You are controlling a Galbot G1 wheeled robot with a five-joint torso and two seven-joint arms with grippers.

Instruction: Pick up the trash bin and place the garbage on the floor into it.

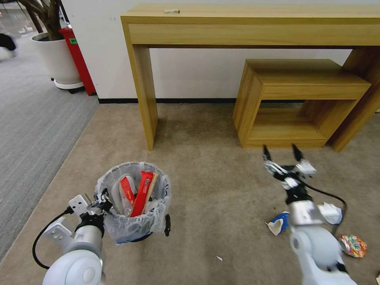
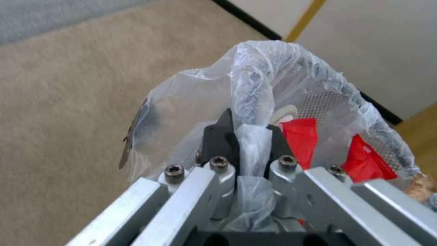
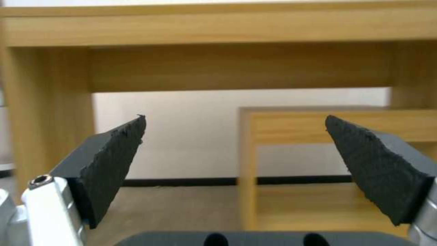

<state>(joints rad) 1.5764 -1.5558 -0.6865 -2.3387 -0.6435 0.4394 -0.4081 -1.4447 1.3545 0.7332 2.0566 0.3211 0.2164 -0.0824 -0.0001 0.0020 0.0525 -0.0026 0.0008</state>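
Holding the trash bin (image 1: 132,202) by its rim, our left gripper (image 1: 103,202) has its fingers (image 2: 222,136) pinched tight on the edge and the crinkly bag (image 2: 255,102) folded over it. The bin hangs over the tan carpet (image 1: 206,178), out in front of the tall wooden table (image 1: 253,23) and closer to the carpet's left edge, where the grey carpet (image 1: 35,118) starts. We cannot tell if its bottom touches the carpet. Inside it we see red wrappers (image 1: 140,192), a wooden stick (image 1: 151,186) and something white. Our right gripper (image 1: 283,152) is up in the air with its fingers (image 3: 114,160) spread wide apart and nothing between them. It points away from us, toward the small wooden shelf (image 1: 301,99) under the table. More trash lies on the carpet near its right edge: a blue and white cup (image 1: 278,223) just to the left of our right arm, a white crumpled piece (image 1: 331,213) to its right, and a bright squashed wrapper (image 1: 353,245) farther right. All of these sit lower and closer to us than the open fingers, right beside the arm. So we think the right arm is the nearer one, and the gripper must come back and down to reach the cup. The bin is well apart, off to the left.
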